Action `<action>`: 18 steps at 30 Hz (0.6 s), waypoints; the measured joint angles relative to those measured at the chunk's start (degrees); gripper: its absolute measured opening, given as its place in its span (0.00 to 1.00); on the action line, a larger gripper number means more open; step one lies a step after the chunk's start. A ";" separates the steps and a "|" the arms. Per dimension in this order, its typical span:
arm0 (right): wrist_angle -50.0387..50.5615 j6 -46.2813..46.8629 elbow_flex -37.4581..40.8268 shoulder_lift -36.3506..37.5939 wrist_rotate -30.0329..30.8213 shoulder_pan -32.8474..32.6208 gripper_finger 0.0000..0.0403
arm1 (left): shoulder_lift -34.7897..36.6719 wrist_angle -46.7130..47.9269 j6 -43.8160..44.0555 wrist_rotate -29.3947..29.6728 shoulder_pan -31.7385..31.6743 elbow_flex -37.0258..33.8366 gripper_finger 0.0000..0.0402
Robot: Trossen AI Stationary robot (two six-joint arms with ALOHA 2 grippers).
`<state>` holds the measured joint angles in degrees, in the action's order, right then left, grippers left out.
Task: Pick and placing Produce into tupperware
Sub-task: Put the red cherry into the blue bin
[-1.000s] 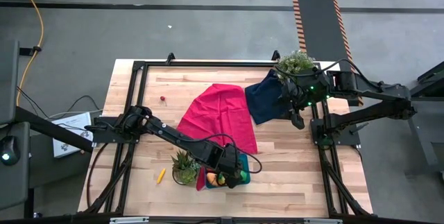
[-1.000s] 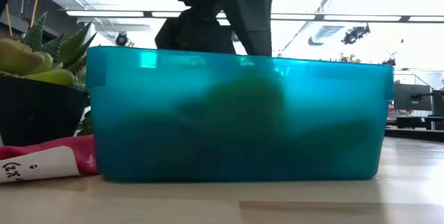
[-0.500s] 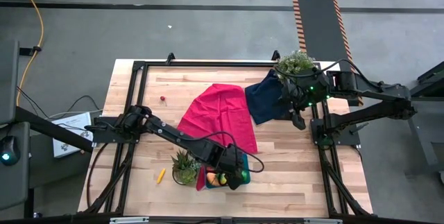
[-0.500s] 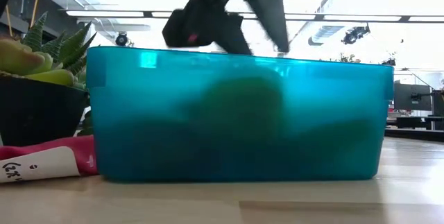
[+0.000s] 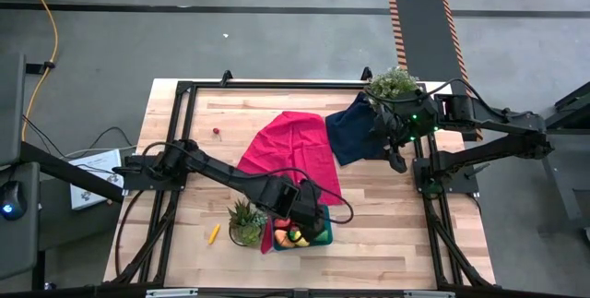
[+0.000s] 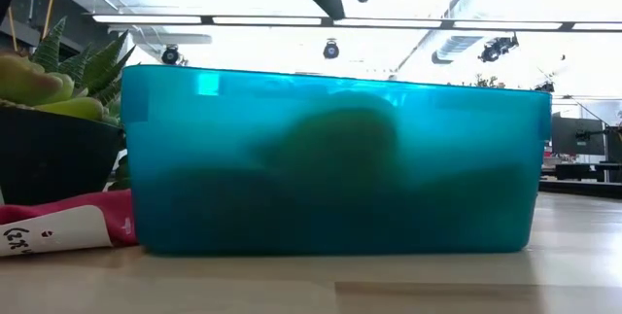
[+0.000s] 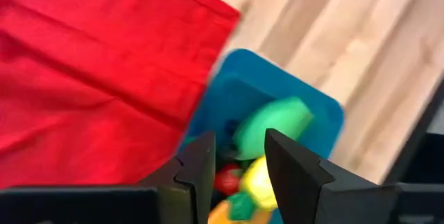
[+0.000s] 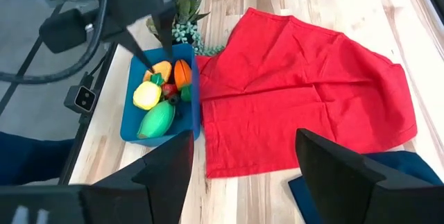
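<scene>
A yellow stick [image 5: 214,233] lies on the table [image 5: 387,215] far left, outside the box. My left gripper [image 5: 312,220] is above the tupperware [image 5: 323,236], fingers parted, nothing held. Green oval [image 8: 157,119], yellow piece [image 8: 146,95] and orange piece [image 8: 182,73] sit inside. My right gripper [image 5: 395,161] waits over the navy cloth [image 5: 348,134], fingers spread, empty.
</scene>
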<state>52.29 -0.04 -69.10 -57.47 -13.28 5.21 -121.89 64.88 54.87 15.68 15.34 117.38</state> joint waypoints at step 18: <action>-5.43 5.54 0.00 0.00 0.00 0.00 0.60 | -0.11 9.98 -3.15 16.42 0.01 13.71 0.28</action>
<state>46.86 5.50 -69.10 -57.47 -13.28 5.21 -121.99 74.85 51.73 32.11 15.35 131.09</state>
